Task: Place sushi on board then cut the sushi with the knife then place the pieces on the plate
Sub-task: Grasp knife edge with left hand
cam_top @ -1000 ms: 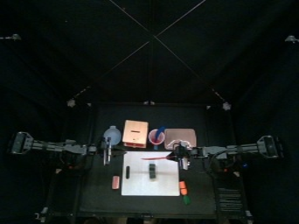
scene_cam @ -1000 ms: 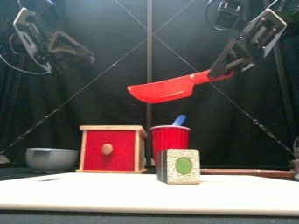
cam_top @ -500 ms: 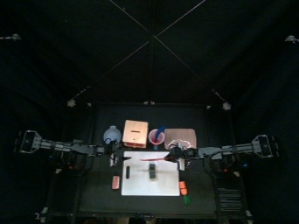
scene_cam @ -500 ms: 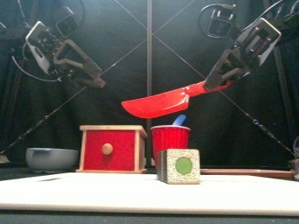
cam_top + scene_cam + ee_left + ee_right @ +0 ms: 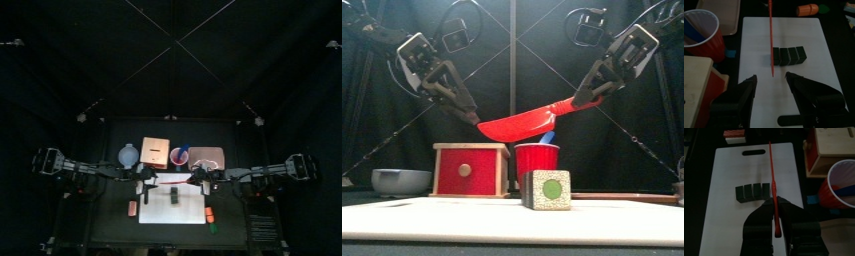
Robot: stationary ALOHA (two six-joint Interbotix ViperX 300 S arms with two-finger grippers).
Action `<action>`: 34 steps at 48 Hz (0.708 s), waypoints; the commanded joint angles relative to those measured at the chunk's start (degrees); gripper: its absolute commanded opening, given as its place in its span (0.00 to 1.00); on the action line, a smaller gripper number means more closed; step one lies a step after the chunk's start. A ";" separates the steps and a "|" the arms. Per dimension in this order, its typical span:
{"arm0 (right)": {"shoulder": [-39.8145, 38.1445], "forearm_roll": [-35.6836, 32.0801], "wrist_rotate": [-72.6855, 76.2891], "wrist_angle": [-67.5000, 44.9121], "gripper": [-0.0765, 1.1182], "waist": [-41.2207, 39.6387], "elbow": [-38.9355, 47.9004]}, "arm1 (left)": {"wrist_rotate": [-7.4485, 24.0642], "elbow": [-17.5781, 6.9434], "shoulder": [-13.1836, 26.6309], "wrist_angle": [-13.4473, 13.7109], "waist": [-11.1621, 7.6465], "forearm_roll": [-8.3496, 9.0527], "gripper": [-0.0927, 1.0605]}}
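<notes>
Change noted: the left gripper (image 5: 472,115) has swung in from the 9 o'clock side and now hangs just beside the tip of the red knife (image 5: 529,118). The blade has dipped lower than a second ago, tip down. The left fingers are spread and empty, one on either side of the blade's line in the left wrist view; contact with the tip cannot be confirmed. The right gripper (image 5: 774,210) is clenched on the knife handle. The sushi roll (image 5: 789,55) lies in about four segments, together in a row, at the middle of the white board (image 5: 158,210), with the blade held above one end of it and not touching. Assessment: placing is complete and no cut is being made; the second arm's arrival suggests the blade or roll is about to be steadied for a cut. The pink tray (image 5: 209,157) waits at 1 o'clock from the board, with no pieces visible on it, and the red cup (image 5: 537,160) stands at 12 o'clock. Markings: no brand, label or legible writing on any item; the roll's end face shows only a green oval.
</notes>
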 commanded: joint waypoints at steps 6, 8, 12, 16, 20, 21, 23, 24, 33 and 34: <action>0.79 0.26 -0.09 -0.88 0.43 0.53 -1.76 | 0.09 -3.87 3.87 0.26 -0.62 -0.09 0.82; 1.05 0.26 -0.09 -0.97 0.43 0.62 -1.85 | 0.09 -4.22 4.66 0.35 -0.70 -0.09 0.82; 1.76 0.26 -0.09 -1.14 0.43 0.70 -2.11 | 0.09 -5.10 5.89 0.79 -0.79 0.00 0.82; 2.29 0.35 -0.09 -1.14 0.43 0.79 -2.46 | 0.09 -6.06 6.94 1.05 -0.79 0.00 0.82; 2.81 0.26 -0.09 -1.14 0.43 0.79 -2.81 | 0.09 -6.77 7.91 1.14 -0.79 0.00 0.82; 2.81 0.26 -0.09 -1.14 0.43 0.79 -2.90 | 0.09 -6.94 8.09 1.14 -0.79 0.00 0.82; 3.08 0.26 -0.09 -1.14 0.43 0.88 -2.99 | 0.09 -7.12 8.61 1.14 -0.79 0.00 0.82; 3.16 0.26 -0.09 -1.14 0.43 0.88 -3.08 | 0.09 -7.21 8.79 1.14 -0.79 0.09 0.82; 3.52 0.26 -0.09 -1.14 0.43 1.32 -3.25 | 0.09 -7.29 9.93 1.14 -0.35 0.09 0.80; 3.60 0.26 -0.09 -1.14 0.43 1.41 -3.25 | 0.09 -7.29 9.93 1.14 -0.44 0.09 0.80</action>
